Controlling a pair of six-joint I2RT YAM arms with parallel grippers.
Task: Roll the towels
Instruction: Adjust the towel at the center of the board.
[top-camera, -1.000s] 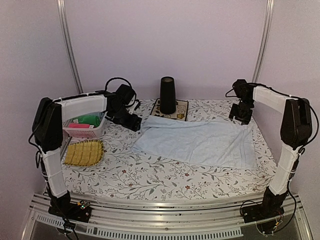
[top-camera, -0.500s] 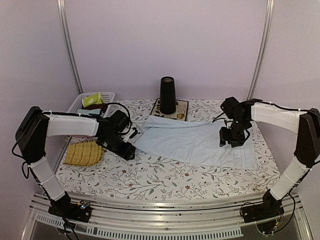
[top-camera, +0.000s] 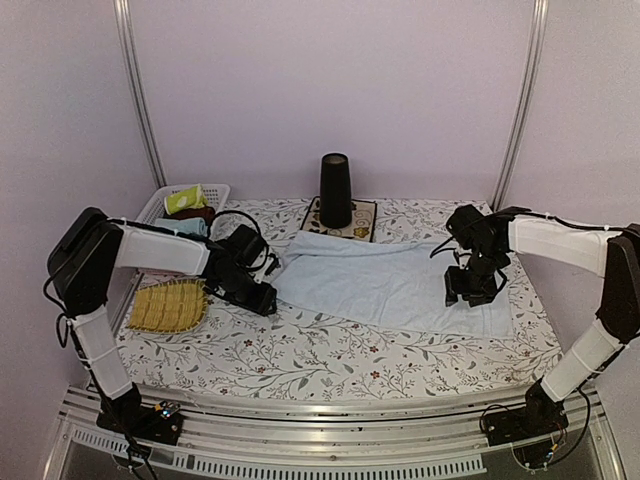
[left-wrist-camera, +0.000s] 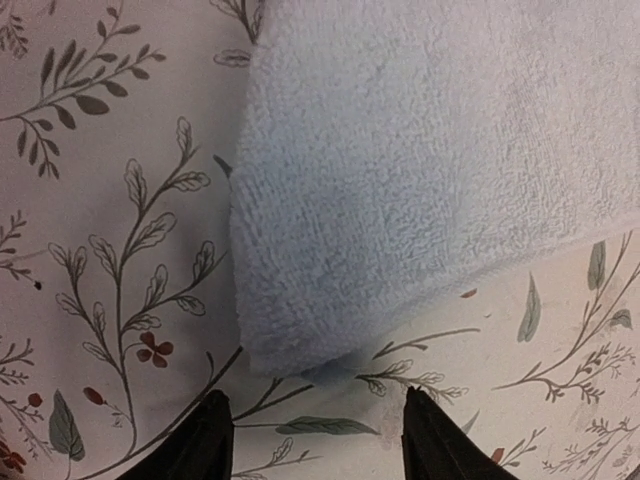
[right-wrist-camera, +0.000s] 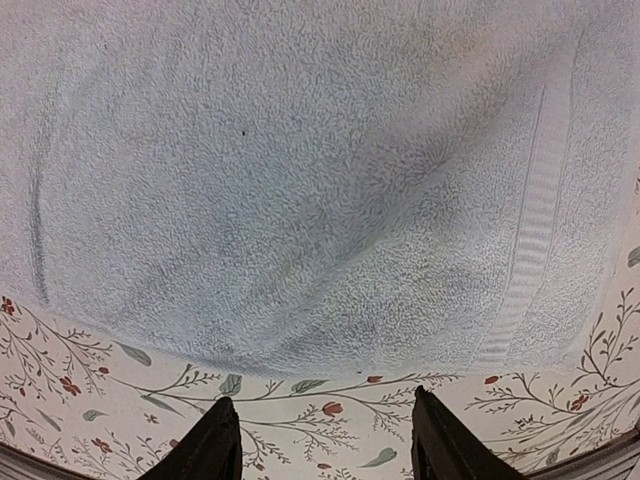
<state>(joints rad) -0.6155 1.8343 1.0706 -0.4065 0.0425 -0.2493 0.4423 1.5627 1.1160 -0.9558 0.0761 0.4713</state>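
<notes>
Desk (top-camera: 330, 365) under a flowered cloth, lilac walls behind. Light blue towel (top-camera: 390, 285) spread flat from the desk's middle toward its right edge. Left pincer (left-wrist-camera: 312, 405) parted, gripping nothing, just short of the towel's near left corner. Right pincer (right-wrist-camera: 325, 405) likewise parted and empty, at the towel's edge toward the right. Yellow-green towel (top-camera: 185, 198) in a white basket (top-camera: 152, 207) at the far left corner.
</notes>
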